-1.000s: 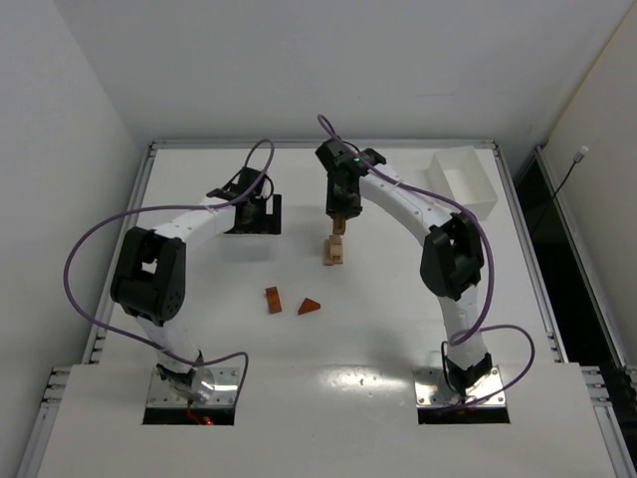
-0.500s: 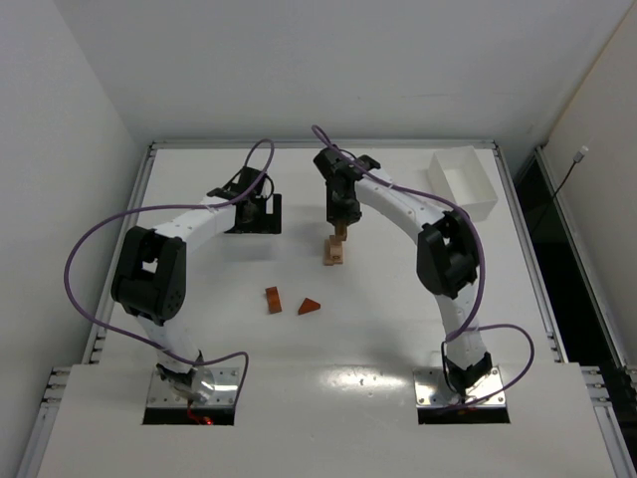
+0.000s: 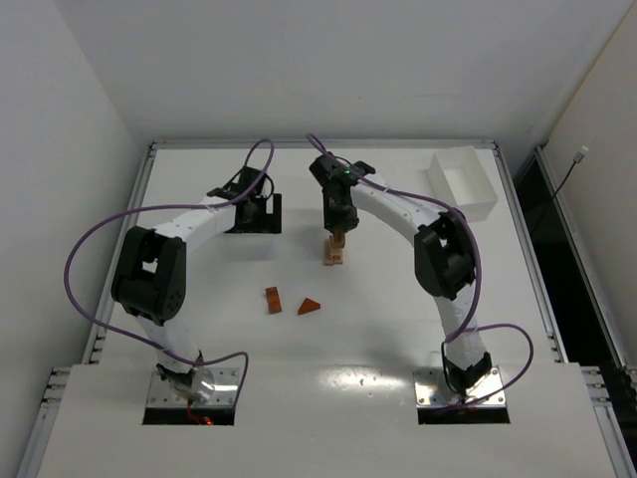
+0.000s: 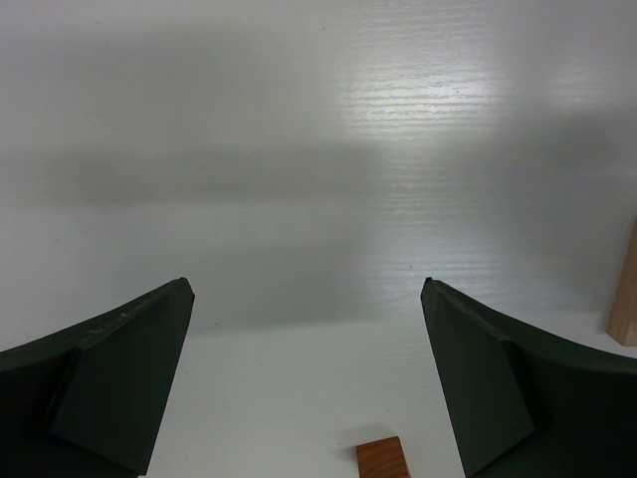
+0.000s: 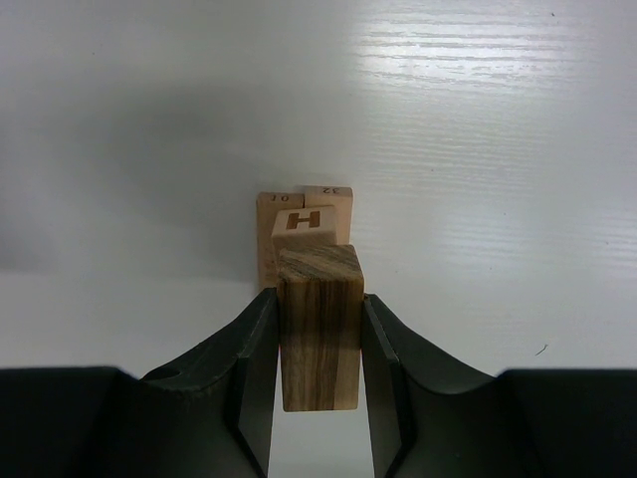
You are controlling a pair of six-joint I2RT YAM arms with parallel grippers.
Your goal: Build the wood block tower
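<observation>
We are gripping a brown block (image 5: pixel 318 324) in the right gripper (image 5: pixel 318 304), its jaws clamped on two opposite sides and the block's long axis lying level. The tower (image 3: pixel 334 251) is standing near the middle of the table (image 3: pixel 398 319). In the overhead view the right gripper is hanging right over it, so the right arm is plainly the nearer one.

From the right wrist, the tower's top is lying at 12 o'clock of the held piece: a tan block marked H (image 5: pixel 302 221) in front, with two numbered tan ends behind it. We judge that the coming move is turning on this offset. The brown block seems to be sitting slightly toward 3 o'clock of the H block, so it needs centring before it goes down, and a careless descent could nudge the narrow stack. Whether the two are touching, we cannot tell.

The left gripper (image 4: pixel 307 291) is lying spread wide with nothing between its fingers, at about 10 o'clock from the tower overhead and well apart from it. Its camera is showing a tan edge (image 4: pixel 625 299) at 3 o'clock, probably the tower's side, and a reddish-brown corner (image 4: pixel 383 460) at 6 o'clock. The overhead view is showing the loose reddish-brown brick (image 3: pixel 273 300) and reddish-brown wedge (image 3: pixel 310 307) at 7 o'clock of the tower, and the white box (image 3: pixel 463 182) at 2 o'clock.
</observation>
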